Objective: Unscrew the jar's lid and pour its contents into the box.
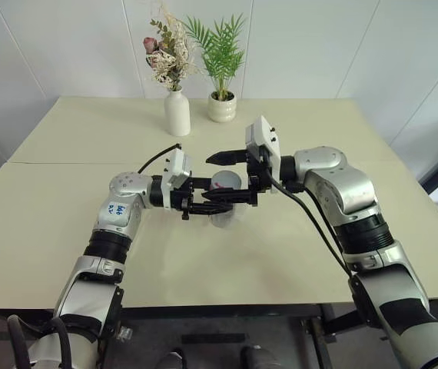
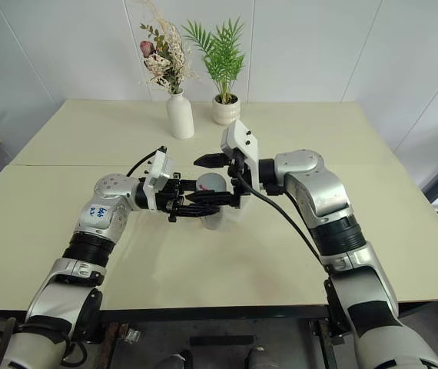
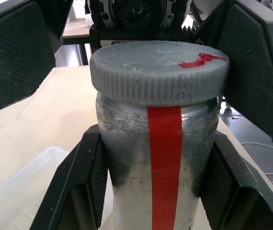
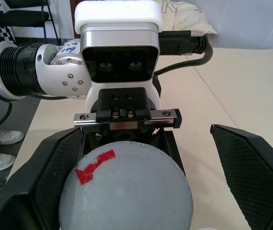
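Jar (image 3: pixel 151 163) stood upright above the table (image 1: pixel 65 207), gripped around its body by the left claw (image 1: pixel 211 201), whose black fingers (image 3: pixel 86 182) pressed on either side of the silvery wall with the red label strip facing the wrist camera. The table was the largest thing in the scene, and at its far edge, well apart from both claws, stood a white vase (image 1: pixel 177 111) of dried flowers and a small white plant pot (image 1: pixel 221 108).

Next in size, the box (image 3: pixel 17 187) of clear plastic lay on the table just below and beside the left claw, so the pour would need only a short tip.

The right claw (image 1: pixel 238 173) reached in from the opposite side with its jaws spread wide, one finger on each side of the lid (image 3: pixel 158 69) but not yet touching it. That lid, grey with a red mark, sat fully on the jar's mouth. The contents were hidden inside.

Several things could go wrong, in my judgement. If the right claw closed off-centre or too low, it could pinch the jar's shoulder rather than the ribbed rim and twist nothing. If the left grip was too weak, the whole jar might spin with the lid. A tilt during unscrewing could spill the contents short of the box.
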{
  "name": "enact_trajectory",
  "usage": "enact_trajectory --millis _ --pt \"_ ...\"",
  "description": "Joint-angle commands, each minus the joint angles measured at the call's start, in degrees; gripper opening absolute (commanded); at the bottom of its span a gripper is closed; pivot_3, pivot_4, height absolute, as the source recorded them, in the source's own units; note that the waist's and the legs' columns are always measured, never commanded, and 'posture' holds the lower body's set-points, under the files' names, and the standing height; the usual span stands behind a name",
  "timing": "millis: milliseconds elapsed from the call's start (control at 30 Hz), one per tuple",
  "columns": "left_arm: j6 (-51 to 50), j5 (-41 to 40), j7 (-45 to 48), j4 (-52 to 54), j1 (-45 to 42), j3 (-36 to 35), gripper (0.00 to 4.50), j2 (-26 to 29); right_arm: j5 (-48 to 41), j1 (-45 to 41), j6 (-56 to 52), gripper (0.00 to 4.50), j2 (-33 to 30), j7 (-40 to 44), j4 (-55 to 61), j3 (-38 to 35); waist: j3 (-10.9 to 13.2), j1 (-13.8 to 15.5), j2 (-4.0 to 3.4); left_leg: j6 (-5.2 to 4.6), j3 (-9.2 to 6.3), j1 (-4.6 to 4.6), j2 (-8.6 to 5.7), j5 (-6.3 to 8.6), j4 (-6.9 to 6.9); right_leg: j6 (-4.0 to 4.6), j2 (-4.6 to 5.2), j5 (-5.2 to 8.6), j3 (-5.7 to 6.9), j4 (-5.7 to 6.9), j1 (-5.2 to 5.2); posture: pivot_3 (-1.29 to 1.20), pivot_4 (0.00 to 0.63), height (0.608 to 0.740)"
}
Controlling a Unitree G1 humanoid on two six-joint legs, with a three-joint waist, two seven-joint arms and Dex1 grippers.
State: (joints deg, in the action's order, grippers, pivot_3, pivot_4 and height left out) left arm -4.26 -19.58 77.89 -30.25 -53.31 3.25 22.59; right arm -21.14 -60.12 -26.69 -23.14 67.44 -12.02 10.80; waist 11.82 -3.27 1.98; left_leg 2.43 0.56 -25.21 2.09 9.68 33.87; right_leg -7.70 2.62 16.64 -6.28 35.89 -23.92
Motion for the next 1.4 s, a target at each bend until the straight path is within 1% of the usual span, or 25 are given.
enact_trajectory --millis 33,333,633,933,1133,1400 --pt "0.6 -0.2 0.5 1.0 -1.0 -0.2 2.16 -0.2 0.5 -1.5 1.3 4.50 0.2 0.2 -0.1 -0.7 0.0 0.0 0.00 0.00 0.00 0.00 0.00 0.00 0.00 0.00 0.00 0.00 0.00 0.00 0.00 0.00 0.150 0.740" --pt "-1.0 -1.5 0.6 1.6 -0.1 -1.6 2.16 0.6 1.4 -0.7 1.4 4.50 -1.7 1.3 -0.7 -1.3 0.0 0.0 0.00 0.00 0.00 0.00 0.00 0.00 0.01 0.00 0.00 0.00 0.00 0.03 -0.01 0.00 0.150 0.740" --pt "-1.9 -1.6 1.4 2.0 1.1 -2.1 2.16 2.0 1.0 0.7 0.3 4.50 -5.3 2.2 0.4 -2.2 0.0 0.0 0.00 0.00 0.00 0.00 0.00 0.00 0.01 0.00 0.00 0.00 0.00 0.02 -0.01 0.00 0.150 0.740" --pt "-2.1 -1.5 0.7 2.1 1.7 -2.6 2.16 2.9 -1.7 4.0 -3.5 4.50 -8.9 2.6 7.0 -3.3 0.0 0.0 0.00 0.00 0.00 0.00 0.00 0.00 0.01 0.00 0.00 0.01 -0.01 0.03 -0.01 0.00 0.150 0.740" --pt "-2.8 -1.9 -0.2 2.8 2.2 -2.8 2.16 1.9 -4.7 4.4 -8.0 4.50 -7.6 0.4 13.0 -4.6 0.0 0.0 0.00 0.00 0.00 0.01 0.00 0.00 0.01 0.01 0.00 0.01 -0.01 0.05 -0.02 0.00 0.150 0.740" --pt "-3.9 -2.1 -0.4 4.7 2.6 -2.3 2.16 -0.3 -4.3 3.3 -6.9 4.50 -4.4 -2.5 11.7 -4.0 0.0 0.0 0.00 0.00 0.00 -0.01 0.00 0.00 0.05 0.01 0.00 0.01 -0.01 0.06 -0.01 0.00 0.150 0.740"
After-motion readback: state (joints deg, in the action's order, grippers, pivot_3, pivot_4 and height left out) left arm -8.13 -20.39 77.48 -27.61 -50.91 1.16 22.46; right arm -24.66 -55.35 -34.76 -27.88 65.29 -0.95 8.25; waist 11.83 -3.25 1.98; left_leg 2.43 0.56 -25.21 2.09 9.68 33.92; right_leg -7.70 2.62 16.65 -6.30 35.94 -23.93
